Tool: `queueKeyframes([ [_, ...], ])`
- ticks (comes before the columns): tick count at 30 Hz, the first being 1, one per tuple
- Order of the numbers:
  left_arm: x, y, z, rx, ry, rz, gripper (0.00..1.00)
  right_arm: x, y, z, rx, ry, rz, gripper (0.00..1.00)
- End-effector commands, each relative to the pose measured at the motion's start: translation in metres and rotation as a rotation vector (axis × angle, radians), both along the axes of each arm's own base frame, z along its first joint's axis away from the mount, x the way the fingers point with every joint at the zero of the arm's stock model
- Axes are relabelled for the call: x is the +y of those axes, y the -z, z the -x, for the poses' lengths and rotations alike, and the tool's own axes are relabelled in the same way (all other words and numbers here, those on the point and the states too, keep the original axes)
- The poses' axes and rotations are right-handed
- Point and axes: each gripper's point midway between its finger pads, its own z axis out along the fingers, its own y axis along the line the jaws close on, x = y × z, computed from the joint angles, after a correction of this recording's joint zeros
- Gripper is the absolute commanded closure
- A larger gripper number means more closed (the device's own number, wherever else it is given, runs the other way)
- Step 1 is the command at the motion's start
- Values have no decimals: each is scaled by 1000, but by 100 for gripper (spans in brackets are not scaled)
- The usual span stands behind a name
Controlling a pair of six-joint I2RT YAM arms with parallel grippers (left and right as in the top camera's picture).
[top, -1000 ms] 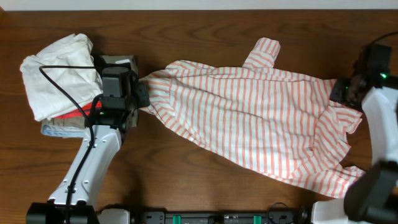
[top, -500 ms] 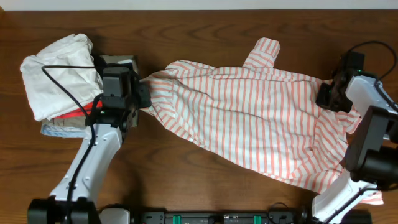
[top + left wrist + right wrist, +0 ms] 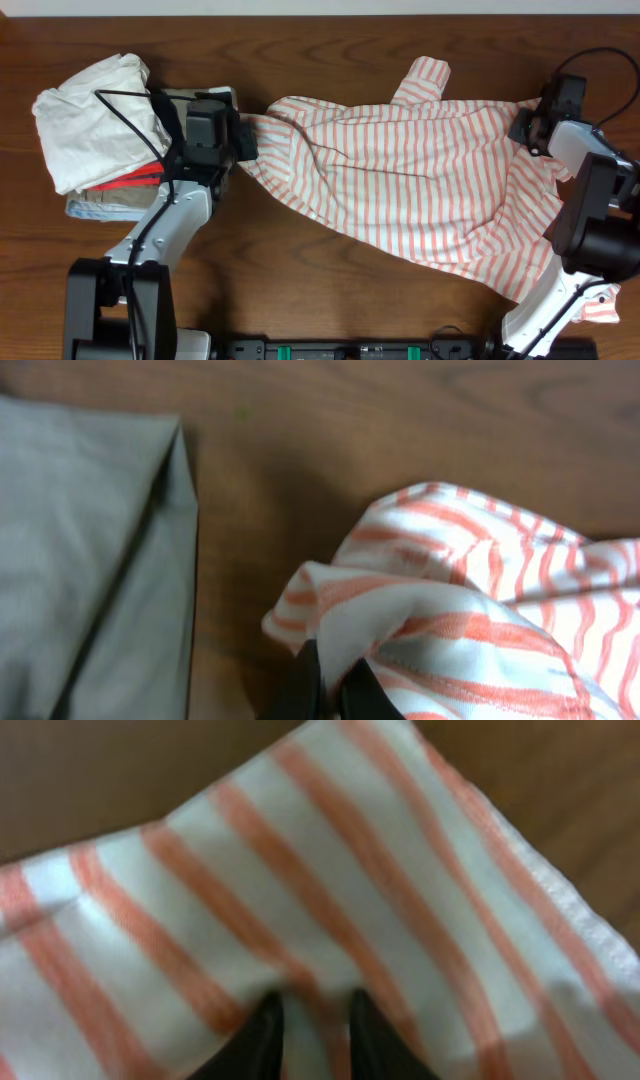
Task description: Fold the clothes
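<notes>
I'm seeing my left claw [image 3: 330,685] pinching a bunched edge of the striped shirt [image 3: 470,620] over the worktop [image 3: 330,450]; grey fabric [image 3: 80,560], probably folded, is lying nearby.

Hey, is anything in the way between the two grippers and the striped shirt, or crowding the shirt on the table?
Nothing visible does. The left gripper pinches an edge and the right gripper is open at another edge of the striped shirt. The stack of clothes lies to its left, with bare wood between them.

Even, soft overhead light without glare; both wrist views are blurred and dimmer.
</notes>
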Motion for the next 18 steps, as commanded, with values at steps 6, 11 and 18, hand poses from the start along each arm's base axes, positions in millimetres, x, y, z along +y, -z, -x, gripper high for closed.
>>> queueKeyframes([
  [6,-2,-6,-12,-56,3,1,94,-48,4,-15,-169,234,-9,76],
  [11,-1,-2,-9,-35,4,-1,94,-64,4,-2,-129,216,-84,46],
  [18,-1,7,-1,11,4,-6,94,-62,-48,57,34,203,-135,3],
])
